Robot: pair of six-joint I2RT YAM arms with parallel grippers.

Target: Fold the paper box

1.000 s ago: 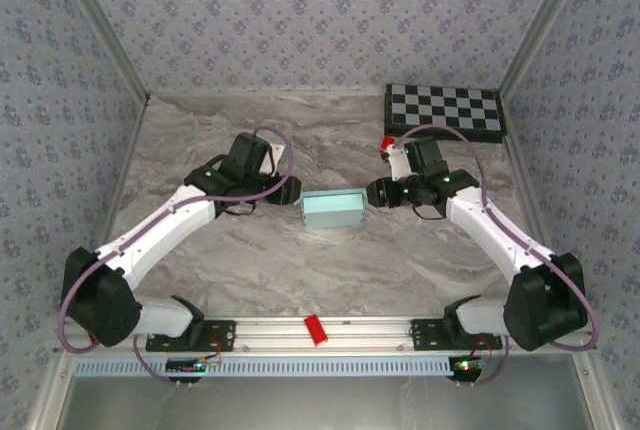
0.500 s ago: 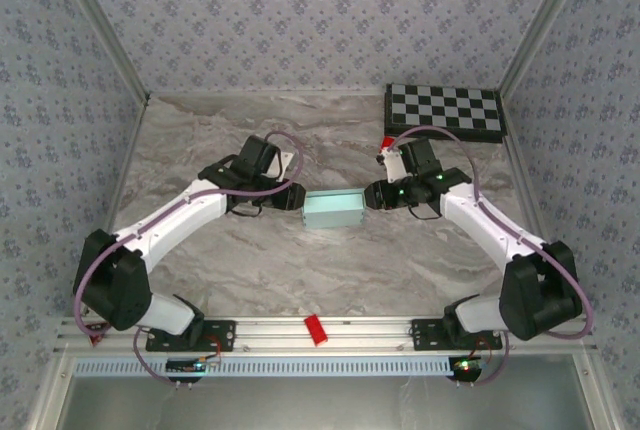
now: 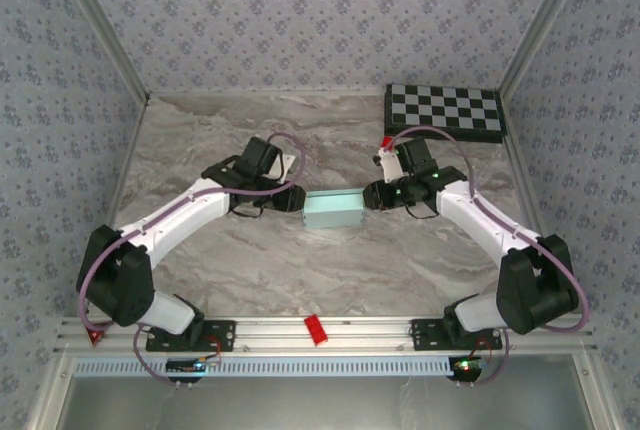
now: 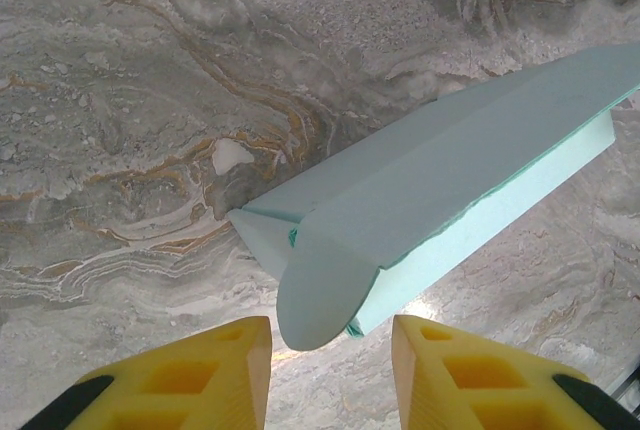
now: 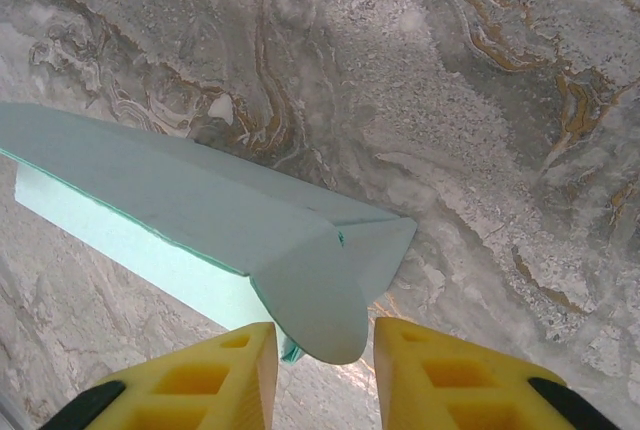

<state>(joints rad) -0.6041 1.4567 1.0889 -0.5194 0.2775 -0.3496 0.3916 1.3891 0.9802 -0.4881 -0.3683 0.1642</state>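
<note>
The table (image 3: 250,260) carried the box (image 3: 332,210), with the left arm (image 3: 180,215) and right arm (image 3: 485,220) bent inward toward it. The left gripper (image 3: 295,198) sat at the box's left end and the right gripper (image 3: 370,194) at its right end, each with fingers apart. Both were nearer the box than a second before.

The 2 arms bend inward, left gripper (image 3: 293,198) and right gripper (image 3: 368,195) facing each other, jaws parted.
</note>
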